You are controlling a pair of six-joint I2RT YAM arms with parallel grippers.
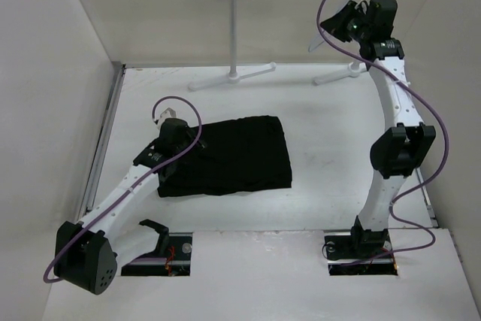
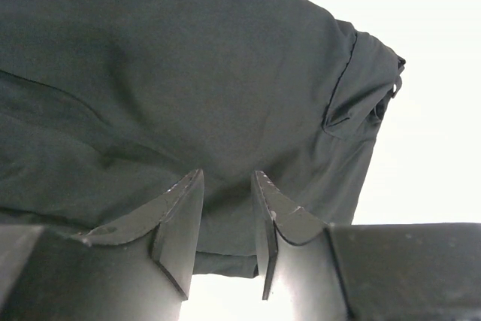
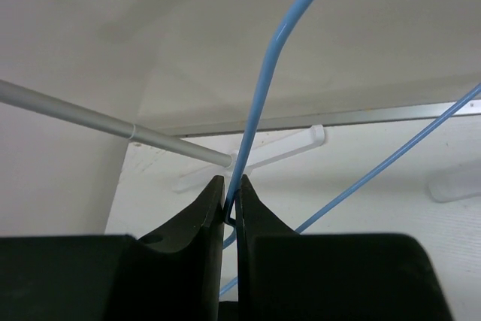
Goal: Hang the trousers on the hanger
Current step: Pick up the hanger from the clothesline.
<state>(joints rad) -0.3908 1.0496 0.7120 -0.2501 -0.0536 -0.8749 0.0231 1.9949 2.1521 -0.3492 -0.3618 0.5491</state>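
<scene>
Top external showed my right tool [image 3: 231, 184] clamping the hanger [image 3: 259, 88] over the table's [image 1: 331, 133] far-right corner, with the trousers [image 1: 233, 155] well left, by my narrowly parted left tool [image 2: 227, 182].

No legible text, labels, brands or numbers anywhere in view.

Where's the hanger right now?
The hanger is at the far right of the top view, by the rack rail, pinched in the right gripper.
</scene>
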